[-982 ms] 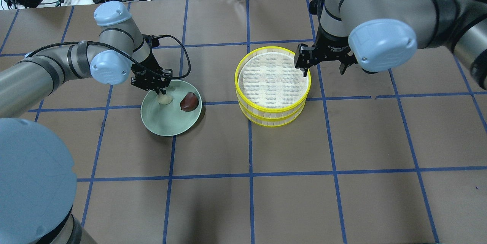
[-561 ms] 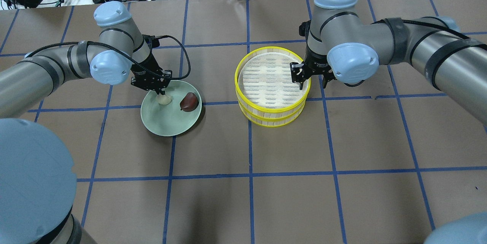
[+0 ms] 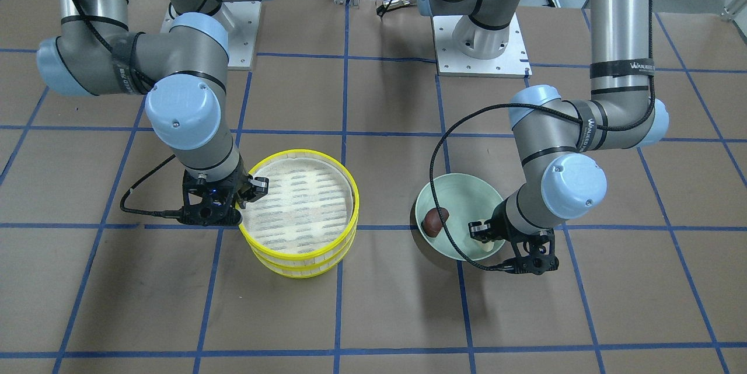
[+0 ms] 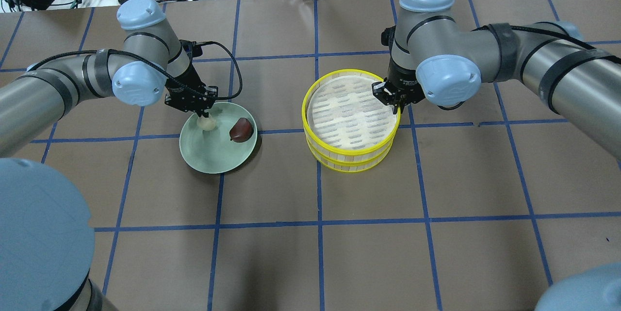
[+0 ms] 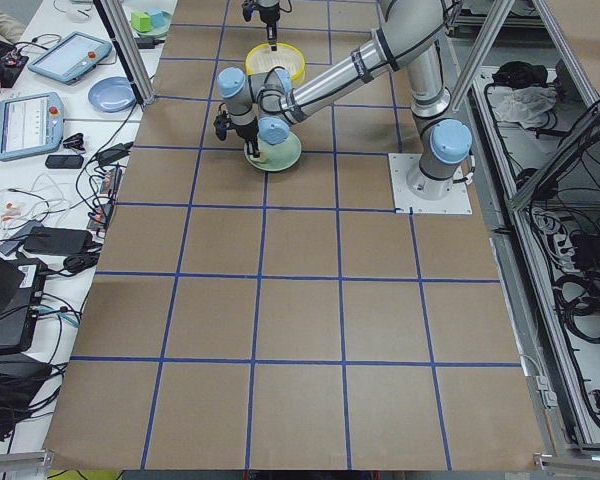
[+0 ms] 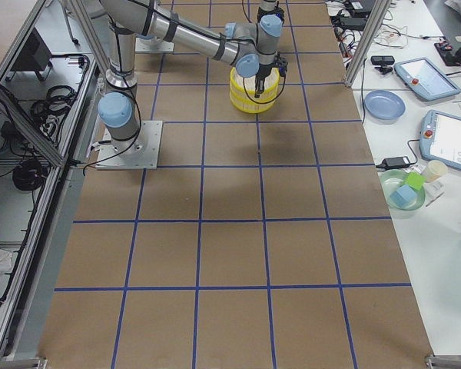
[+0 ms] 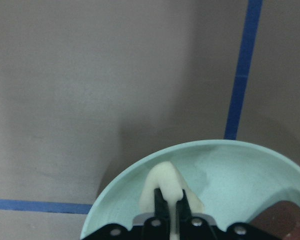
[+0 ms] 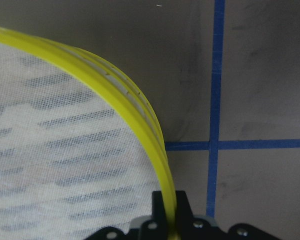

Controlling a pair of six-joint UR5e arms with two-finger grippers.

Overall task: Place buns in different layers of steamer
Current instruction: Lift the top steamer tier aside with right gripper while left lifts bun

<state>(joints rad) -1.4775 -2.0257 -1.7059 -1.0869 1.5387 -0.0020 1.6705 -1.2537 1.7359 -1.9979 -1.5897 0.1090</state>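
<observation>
**Lifting the cream bun (image 4: 207, 123) and the top layer (image 4: 347, 109)**
Left hand (image 4: 205, 116) is closed on the cream bun at the plate (image 4: 213, 153); we lift it straight. Right hand (image 4: 394, 102) pinches the top layer's yellow rim; we raise it level.

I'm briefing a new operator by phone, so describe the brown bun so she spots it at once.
Find the pale green plate left of the yellow-rimmed steamer in the overhead view. The brown bun lies on its steamer side, untouched. Its dark reddish-brown colour sets it apart from the cream bun, held in the left gripper.
</observation>
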